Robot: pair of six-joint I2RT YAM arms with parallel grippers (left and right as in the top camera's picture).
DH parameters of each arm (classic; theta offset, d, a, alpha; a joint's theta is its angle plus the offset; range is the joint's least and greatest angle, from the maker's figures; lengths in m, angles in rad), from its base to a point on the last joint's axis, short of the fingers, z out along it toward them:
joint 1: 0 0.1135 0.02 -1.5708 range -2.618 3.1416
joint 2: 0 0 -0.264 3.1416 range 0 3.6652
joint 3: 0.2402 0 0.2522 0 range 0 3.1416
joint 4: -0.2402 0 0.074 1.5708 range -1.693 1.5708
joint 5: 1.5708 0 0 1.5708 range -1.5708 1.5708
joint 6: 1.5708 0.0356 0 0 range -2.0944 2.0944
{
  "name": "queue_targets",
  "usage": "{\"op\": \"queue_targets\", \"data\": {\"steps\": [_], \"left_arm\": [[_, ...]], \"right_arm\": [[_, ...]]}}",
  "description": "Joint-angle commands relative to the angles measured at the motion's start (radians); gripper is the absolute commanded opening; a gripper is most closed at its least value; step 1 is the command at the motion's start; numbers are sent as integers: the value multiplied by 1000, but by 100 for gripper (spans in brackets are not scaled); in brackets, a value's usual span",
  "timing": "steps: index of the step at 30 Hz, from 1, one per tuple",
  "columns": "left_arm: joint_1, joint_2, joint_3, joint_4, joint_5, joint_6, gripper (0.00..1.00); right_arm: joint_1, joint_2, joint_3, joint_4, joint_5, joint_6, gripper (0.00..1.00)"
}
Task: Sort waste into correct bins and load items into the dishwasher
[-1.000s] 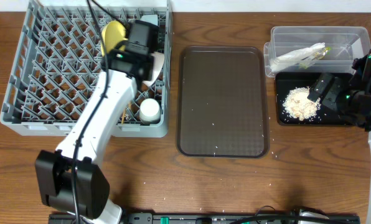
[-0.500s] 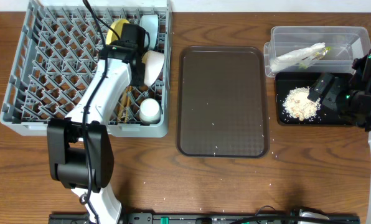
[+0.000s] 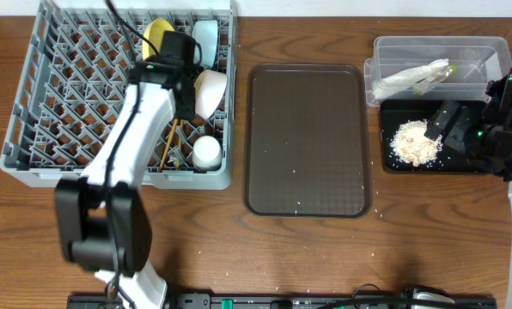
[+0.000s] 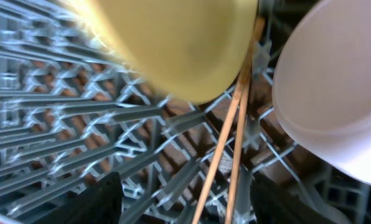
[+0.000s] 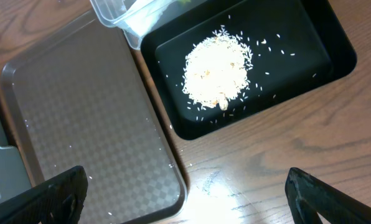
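My left pincer [image 4: 192, 204] gapes empty over two thin wooden chopsticks [image 4: 238, 149]: light, stiff, roll-prone; I'd pinch them mid-length.

Left gripper [image 4: 188, 202] and right gripper [image 5: 185, 186] both hang with jaws apart

Your desk [image 3: 325, 257] is dark brown wood grain. Beyond its far edge you see a pale strip [image 3: 368, 7]. A soft glare [image 5: 213, 180] lies on the wood.

Showing one dish rack [image 3: 67, 103], one yellow plate [image 3: 155, 36], two bowls [image 3: 211, 90], one white cup [image 3: 207, 152], two chopsticks [image 3: 166, 146], one brown tray [image 3: 307, 137], two bins [image 3: 488, 51], one rice heap [image 3: 415, 143], one napkin [image 3: 406, 79].
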Motion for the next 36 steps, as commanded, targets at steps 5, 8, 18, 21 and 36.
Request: {"op": "queue_targets", "data": {"steps": [5,8,18,21,36], "left_arm": [[1,-323,10,-134,-23,-134,80],[2,-400,10,-200,-23,-139,82],[2,-511,10,-413,-23,-139,87],[2,-508,9,-418,-23,-139,87],[2,-505,9,-417,-24,-139,87]], "right_arm": [[-15,-1,10,-2,0,10,99],[-15,-1,10,-2,0,10,99],[-15,-1,10,-2,0,10,99],[-15,-1,10,-2,0,10,99],[-15,-1,10,-2,0,10,99]]}}
